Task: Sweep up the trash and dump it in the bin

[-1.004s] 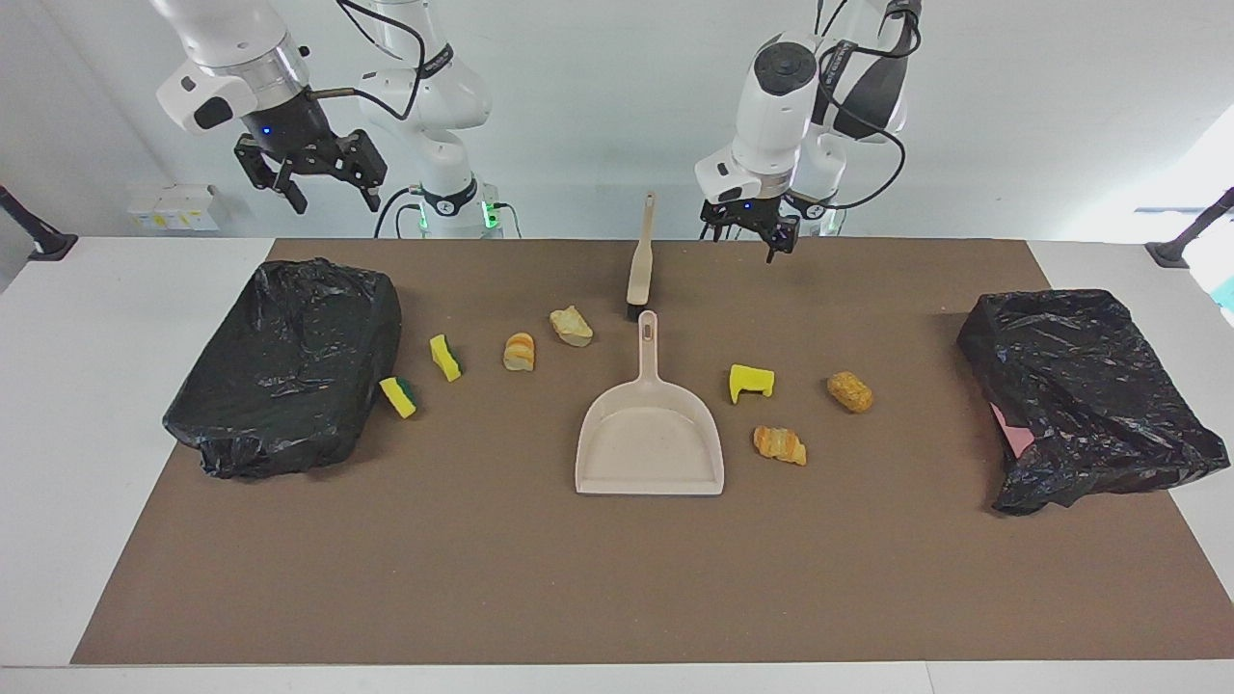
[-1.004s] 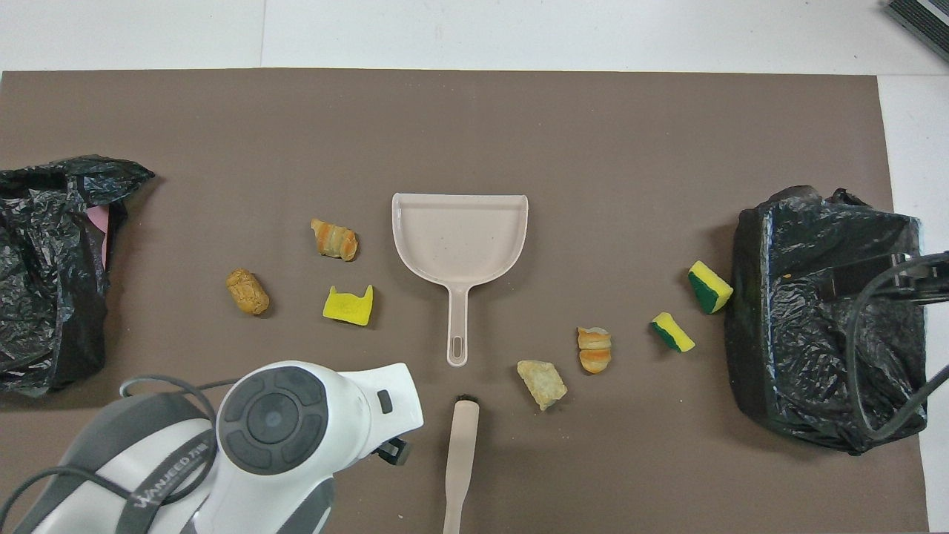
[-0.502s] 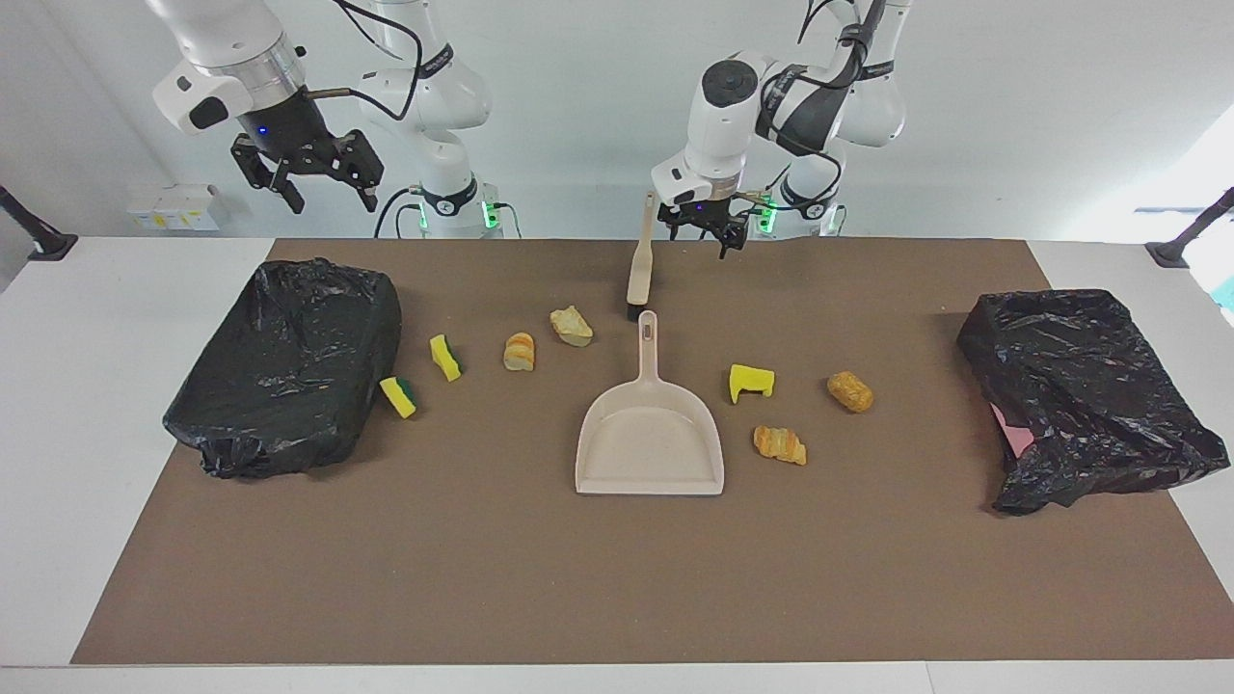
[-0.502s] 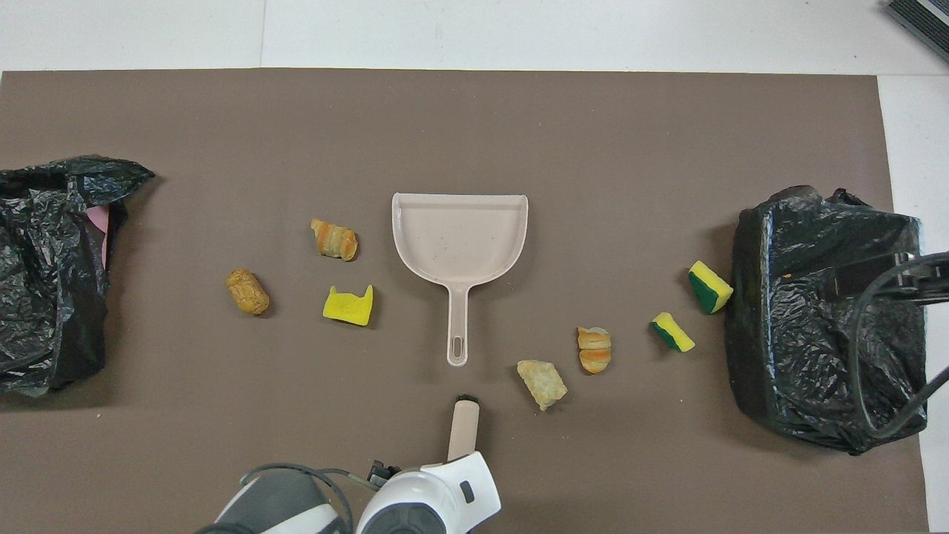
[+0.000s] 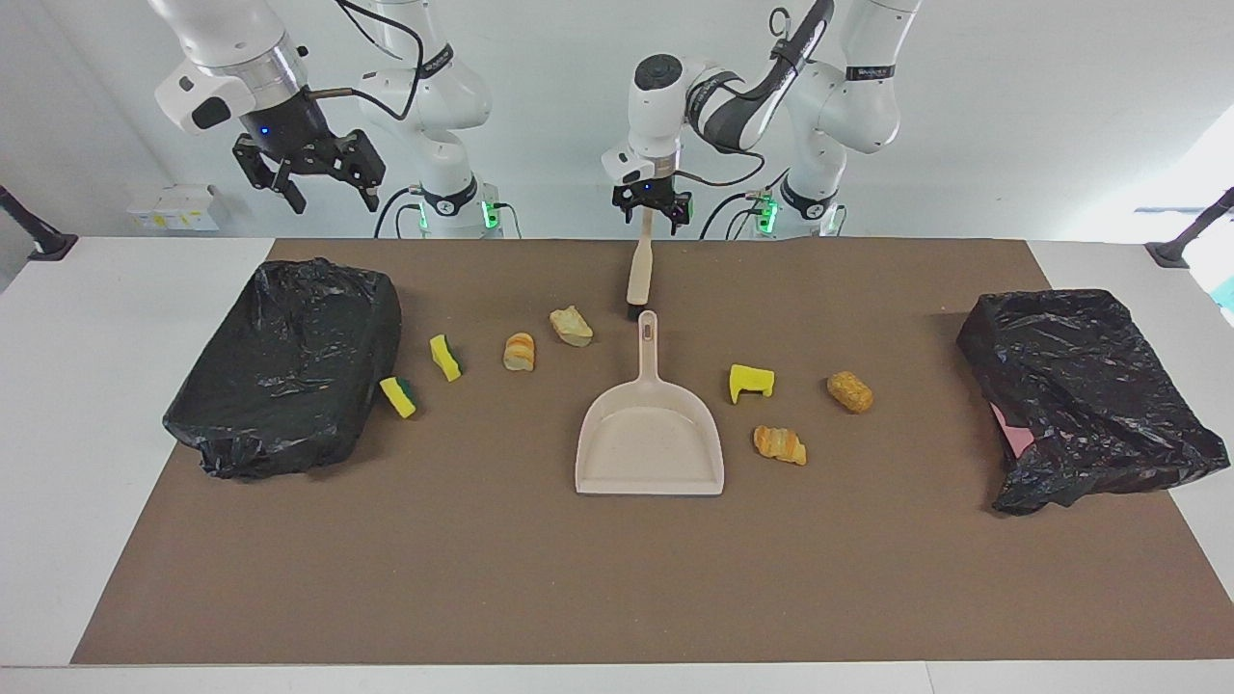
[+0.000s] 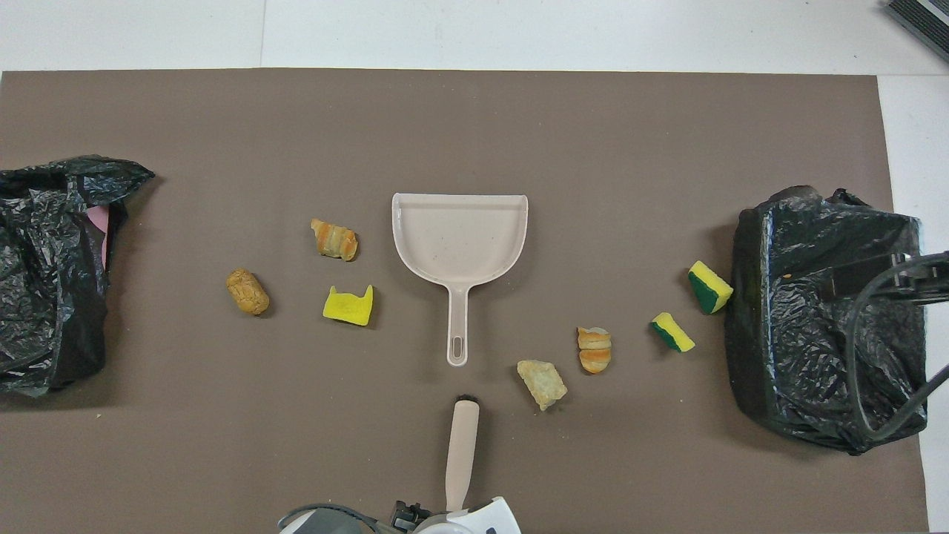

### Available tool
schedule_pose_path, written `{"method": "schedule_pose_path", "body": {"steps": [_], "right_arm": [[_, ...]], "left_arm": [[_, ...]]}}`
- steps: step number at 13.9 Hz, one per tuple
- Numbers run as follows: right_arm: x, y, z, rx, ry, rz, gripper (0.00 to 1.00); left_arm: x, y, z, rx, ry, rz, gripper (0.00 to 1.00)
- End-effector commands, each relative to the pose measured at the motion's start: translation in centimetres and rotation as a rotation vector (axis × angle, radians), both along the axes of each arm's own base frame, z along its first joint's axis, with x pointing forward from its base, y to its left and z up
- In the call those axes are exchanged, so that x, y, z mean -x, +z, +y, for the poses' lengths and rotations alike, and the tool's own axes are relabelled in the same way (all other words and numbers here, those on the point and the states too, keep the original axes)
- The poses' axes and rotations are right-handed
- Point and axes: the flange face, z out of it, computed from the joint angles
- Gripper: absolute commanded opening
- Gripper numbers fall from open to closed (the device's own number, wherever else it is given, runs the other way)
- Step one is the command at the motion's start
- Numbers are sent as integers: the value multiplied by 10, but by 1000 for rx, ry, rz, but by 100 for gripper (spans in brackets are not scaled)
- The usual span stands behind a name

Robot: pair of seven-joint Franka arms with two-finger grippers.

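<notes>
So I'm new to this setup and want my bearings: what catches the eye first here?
The beige dustpan lies mid-mat, the brush just nearer the robots, with the open left gripper at the brush's handle tip. Seven bits of trash lie scattered to either side of it. A black-bagged bin sits at each end; the open right gripper waits over one.

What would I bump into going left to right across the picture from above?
Black bag → brown lump → striped pastry → yellow sponge → dustpan → pale lump → bun → small sponge → bigger sponge → second bag.
</notes>
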Motion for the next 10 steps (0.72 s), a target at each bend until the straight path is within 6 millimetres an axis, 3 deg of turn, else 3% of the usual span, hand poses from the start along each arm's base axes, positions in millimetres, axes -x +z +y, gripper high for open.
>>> {"method": "schedule_pose_path", "body": {"steps": [1, 5, 6, 7, 8, 10], "right_arm": [[-4, -4, 42, -12, -37, -22, 100], [-27, -34, 116, -25, -46, -59, 100], [-32, -44, 130, -27, -47, -60, 100], [-39, -60, 150, -29, -49, -52, 100], [-46, -79, 176, -36, -70, -50, 100], [-47, -121, 233, -48, -119, -38, 100]], "left_arm": [[10, -9, 3, 30, 0, -13, 100], [16, -17, 3, 22, -14, -9, 100], [18, -17, 3, 22, -19, -9, 91], [18, -17, 3, 22, -17, -9, 76], [21, -18, 3, 22, -20, -9, 68], [21, -22, 4, 15, -21, -6, 66]]}}
